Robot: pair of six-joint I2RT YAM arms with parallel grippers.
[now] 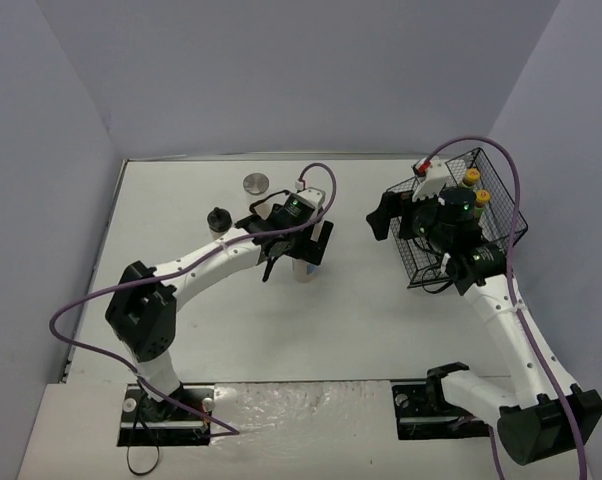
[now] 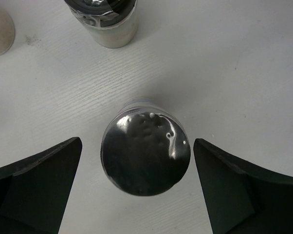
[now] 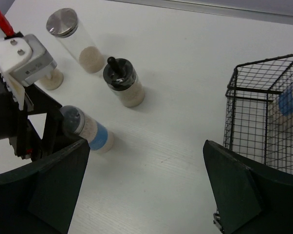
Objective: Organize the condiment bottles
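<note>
**Progress.** The task is standing partly done. The basket (image 1: 501,235) is holding two yellow-capped bottles (image 1: 471,177) at its far side. In the right wrist view a blue-labelled item (image 3: 287,102) is showing through the wire.

Four bottles are standing upright on the bench (image 1: 361,320), outside the basket:
- a blue-banded shaker (image 2: 145,153) at mid-bench
- a black-lidded jar (image 3: 123,85) near it
- a clear shaker (image 3: 68,34) farther back
- a second black-lidded jar at the left, beside the clear shaker

These four are judged to be the work left. Whether they are going into the basket or into a row is not showing.

**Pincers.** The left pincer (image 2: 137,141) is hanging released over the blue-banded shaker, one finger on either side of its silver lid and both clear of it. The right pincer (image 3: 146,144) is standing released and empty over the bench beside the basket.

**Hidden or unclear.**
- In the top view the right arm is covering much of the basket, so its contents cannot be counted.
- The blue-labelled item is being cut off by the frame edge.
- The second black-lidded jar is sitting partly behind the left arm's camera mount in the right wrist view.
</note>
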